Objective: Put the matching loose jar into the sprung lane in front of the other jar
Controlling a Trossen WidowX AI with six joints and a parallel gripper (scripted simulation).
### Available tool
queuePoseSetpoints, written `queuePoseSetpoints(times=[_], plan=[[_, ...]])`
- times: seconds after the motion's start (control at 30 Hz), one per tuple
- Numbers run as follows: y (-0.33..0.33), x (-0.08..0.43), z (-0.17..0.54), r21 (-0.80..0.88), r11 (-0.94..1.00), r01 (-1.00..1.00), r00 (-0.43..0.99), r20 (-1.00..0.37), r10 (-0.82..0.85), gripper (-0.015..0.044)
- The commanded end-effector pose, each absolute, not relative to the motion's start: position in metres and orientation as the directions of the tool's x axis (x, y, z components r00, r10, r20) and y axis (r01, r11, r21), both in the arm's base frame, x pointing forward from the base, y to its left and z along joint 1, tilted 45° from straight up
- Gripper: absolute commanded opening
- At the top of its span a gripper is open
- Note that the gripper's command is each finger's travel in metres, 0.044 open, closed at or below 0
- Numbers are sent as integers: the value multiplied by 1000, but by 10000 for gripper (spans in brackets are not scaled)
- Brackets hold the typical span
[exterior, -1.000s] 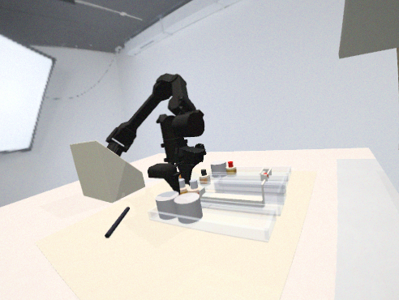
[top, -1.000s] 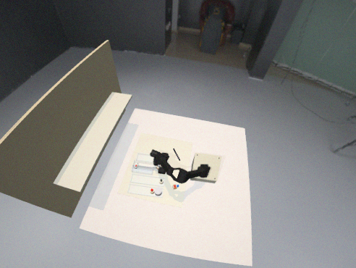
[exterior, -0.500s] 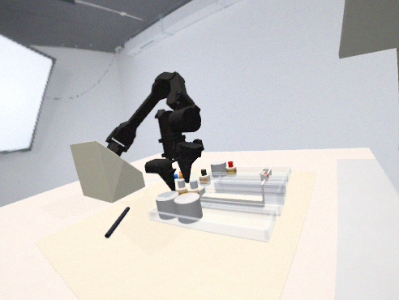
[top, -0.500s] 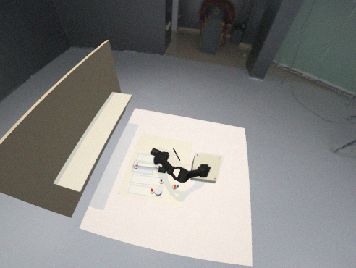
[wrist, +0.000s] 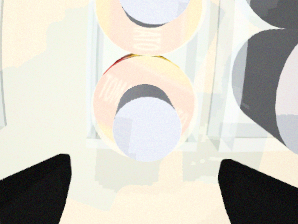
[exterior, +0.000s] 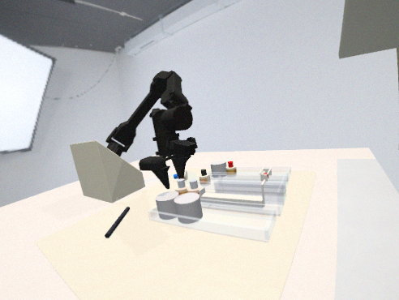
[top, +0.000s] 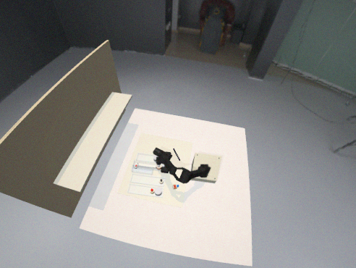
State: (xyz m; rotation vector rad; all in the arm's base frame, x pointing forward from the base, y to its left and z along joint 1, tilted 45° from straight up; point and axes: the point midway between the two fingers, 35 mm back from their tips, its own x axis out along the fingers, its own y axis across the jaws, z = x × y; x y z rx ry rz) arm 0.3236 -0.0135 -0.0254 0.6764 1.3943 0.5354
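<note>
Two matching jars with pale grey caps and tomato-style labels stand upright in a row in the clear sprung lane (wrist: 189, 145). The front jar (wrist: 145, 75) (exterior: 181, 188) is just inside the low front stop, and the rear jar (wrist: 146, 40) (exterior: 194, 187) is right behind it; they appear to touch. The pusher plate (exterior: 203, 190) is behind the rear jar, with its pale rod (exterior: 233, 199) running back. My gripper (wrist: 147, 168) (exterior: 174, 182) is open and empty. Its fingertips are apart, in front of the front jar, clear of it in the wrist view. The jar bottoms are partly hidden.
Two grey cylinders (exterior: 167, 204) (exterior: 188, 208) stand in the neighbouring lane. On the other side are a black-capped jar (exterior: 204, 177) (top: 161, 181), a red-capped jar (exterior: 231, 169) (top: 152, 190) and another grey cylinder (exterior: 218, 169). A black rod (exterior: 117, 221) (top: 176, 154) lies on the mat.
</note>
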Motion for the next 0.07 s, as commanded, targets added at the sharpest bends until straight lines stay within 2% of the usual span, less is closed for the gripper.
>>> queuePoseSetpoints(times=[0.0, 0.03], plan=[[-13, 310, -25, 705, 708, 45, 115, -707, 697, 303], [-12, 307, -25, 705, 708, 46, 114, -707, 697, 303]])
